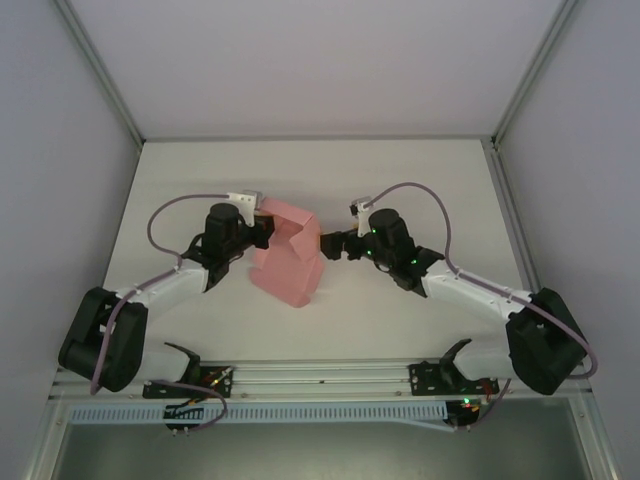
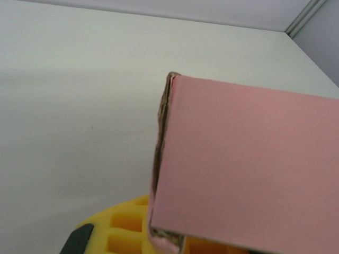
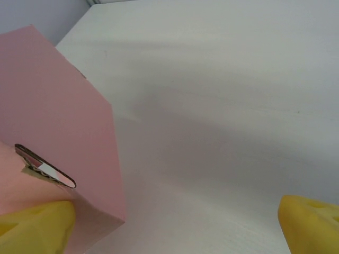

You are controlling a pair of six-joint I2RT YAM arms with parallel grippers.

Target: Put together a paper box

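Overhead, the paper box [image 1: 290, 265] sits at about the middle of the bench [image 1: 200, 180], well clear of its far edge and both side edges. It is a part-folded pink form with a notched top. The left gripper [image 1: 262, 232] meets the box's upper left edge, its jaws closed on the card. The right gripper [image 1: 328, 243] stands at the box's right side, level with the left one, so the box lies between the two.

From the left wrist, a flat pink panel of the paper box [image 2: 249, 169] fills the lower right of the frame, its raw folded edge running down to a yellow pad [image 2: 124, 225] at the bottom. The card is pinched there. Bare bench [image 2: 79, 79] lies behind it.

From the right wrist, the jaws stand wide open. One yellow pad [image 3: 32, 227] lies against the pink wall of the paper box [image 3: 58, 116], just below a narrow slot [image 3: 45, 168] in the card. The other pad [image 3: 312, 222] is well apart from it, with white bench [image 3: 222, 106] between the two.
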